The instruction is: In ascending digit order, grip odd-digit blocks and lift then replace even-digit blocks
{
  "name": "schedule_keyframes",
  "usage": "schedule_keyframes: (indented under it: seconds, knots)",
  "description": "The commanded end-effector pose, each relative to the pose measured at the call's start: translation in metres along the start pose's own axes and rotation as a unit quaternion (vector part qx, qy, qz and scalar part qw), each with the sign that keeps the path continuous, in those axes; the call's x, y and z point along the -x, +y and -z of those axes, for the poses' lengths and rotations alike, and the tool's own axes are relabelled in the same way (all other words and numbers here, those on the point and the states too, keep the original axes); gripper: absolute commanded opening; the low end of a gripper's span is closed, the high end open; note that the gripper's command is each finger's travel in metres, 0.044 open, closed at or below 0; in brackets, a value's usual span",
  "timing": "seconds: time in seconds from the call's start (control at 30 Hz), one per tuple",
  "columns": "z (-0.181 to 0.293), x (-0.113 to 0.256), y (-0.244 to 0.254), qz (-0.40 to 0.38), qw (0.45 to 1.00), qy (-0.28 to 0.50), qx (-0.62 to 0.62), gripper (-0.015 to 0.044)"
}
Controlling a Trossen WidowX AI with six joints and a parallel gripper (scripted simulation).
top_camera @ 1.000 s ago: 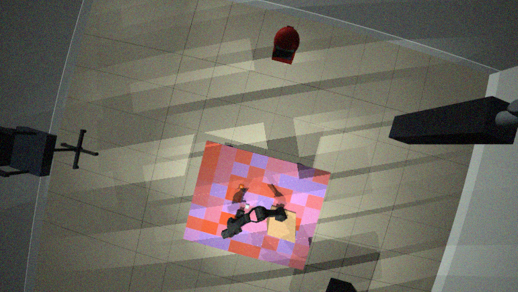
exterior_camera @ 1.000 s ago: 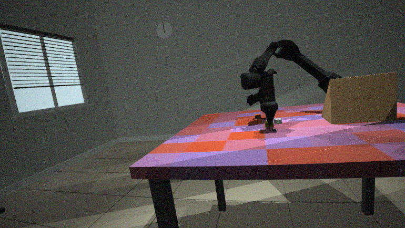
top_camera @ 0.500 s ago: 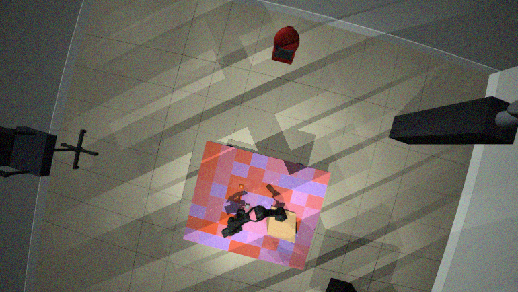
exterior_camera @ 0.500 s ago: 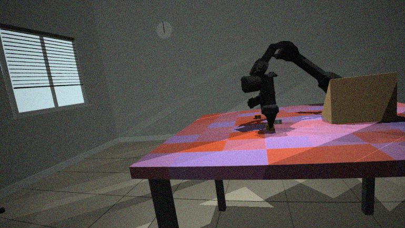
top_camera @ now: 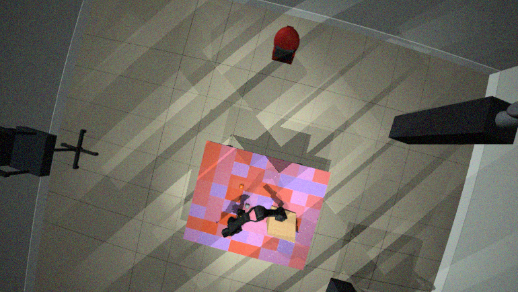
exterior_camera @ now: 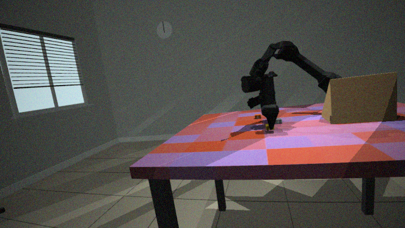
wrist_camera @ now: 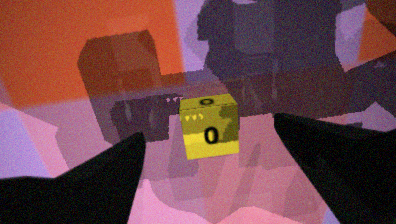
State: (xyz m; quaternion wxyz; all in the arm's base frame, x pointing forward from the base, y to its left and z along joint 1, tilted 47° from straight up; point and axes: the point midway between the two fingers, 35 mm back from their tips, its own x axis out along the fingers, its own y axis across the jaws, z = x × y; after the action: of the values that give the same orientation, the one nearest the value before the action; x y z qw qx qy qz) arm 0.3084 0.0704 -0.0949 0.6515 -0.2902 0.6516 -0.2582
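A yellow block (wrist_camera: 210, 127) with a black 0 on its top and front sits on the table (exterior_camera: 243, 158). My gripper (wrist_camera: 209, 129) (exterior_camera: 271, 128) is open wide, one black finger on each side of the yellow block with a gap to both. In the exterior view the finger hides part of the yellow block (exterior_camera: 267, 127). An orange block (top_camera: 241, 186) (exterior_camera: 257, 116) lies farther off on the table. A grey-green block (top_camera: 247, 205) (exterior_camera: 279, 121) lies close to the gripper. The digits on these two blocks cannot be read.
A tan wedge-shaped box (top_camera: 281, 225) (exterior_camera: 363, 99) stands on the table beside the arm's base. The arm (top_camera: 257, 213) (exterior_camera: 286, 51) reaches over the table past it. Dark shadows fall across the coloured squares around the gripper.
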Motion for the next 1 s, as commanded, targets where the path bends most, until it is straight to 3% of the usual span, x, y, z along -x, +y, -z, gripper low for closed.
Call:
schedule_keyframes:
  seconds: [0.0, 0.2, 0.27, 0.43, 0.57, 0.97]
  knots:
    - [-0.001, 0.024, 0.0, 0.001, 1.0, -0.003, 0.001, 0.04]
    - [-0.001, 0.036, 0.0, 0.001, 1.0, -0.002, 0.0, 0.04]
    - [-0.002, 0.046, 0.001, 0.0, 1.0, -0.002, 0.001, 0.0348]
    - [0.0, 0.114, 0.001, -0.001, 1.0, -0.002, 0.001, 0.0216]
    - [0.0, 0.117, 0.001, -0.001, 1.0, -0.002, 0.001, 0.012]
    - [0.005, 0.119, -0.016, -0.001, 1.0, -0.002, 0.001, 0.012]
